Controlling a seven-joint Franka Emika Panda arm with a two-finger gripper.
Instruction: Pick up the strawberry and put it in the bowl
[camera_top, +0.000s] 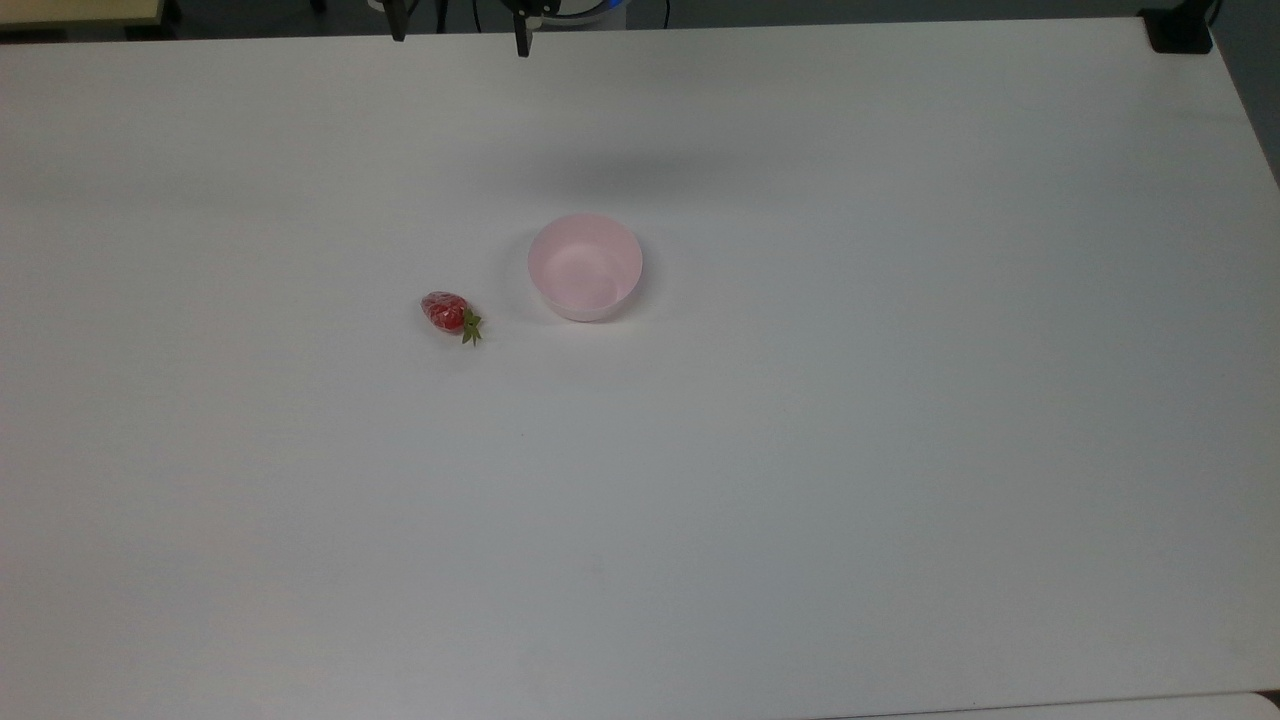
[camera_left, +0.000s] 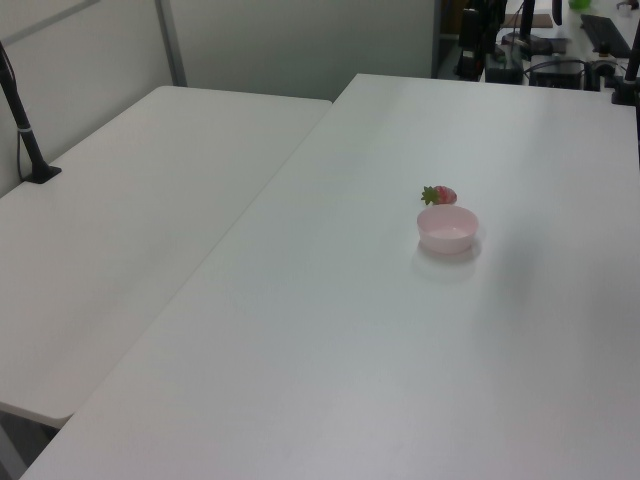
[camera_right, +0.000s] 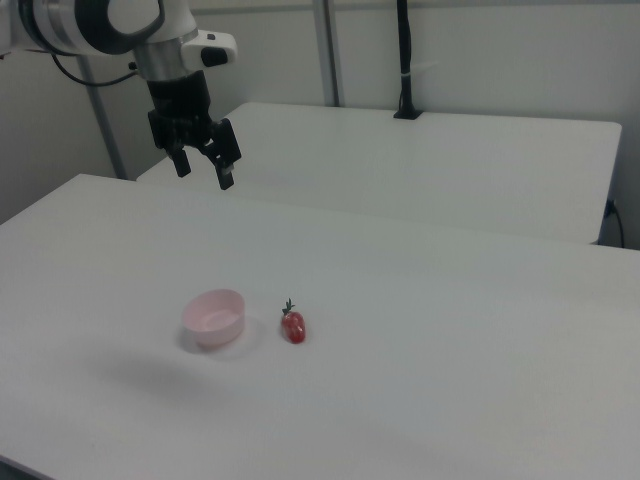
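Strawberry (camera_top: 446, 311) lay on table (camera_top: 800, 500) just beside empty bowl (camera_top: 585, 266), untouched. Hand (camera_right: 203, 169) hung high, well back from bowl, fingers apart, likely poised for descent.

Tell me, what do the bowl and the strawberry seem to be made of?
Bowl: probably plastic, pale pink with smooth plain walls and a soft, even sheen. Strawberry: glossy red body with a green leafy cap; the strong shine suggests a plastic replica, though the views cannot rule out real fruit.
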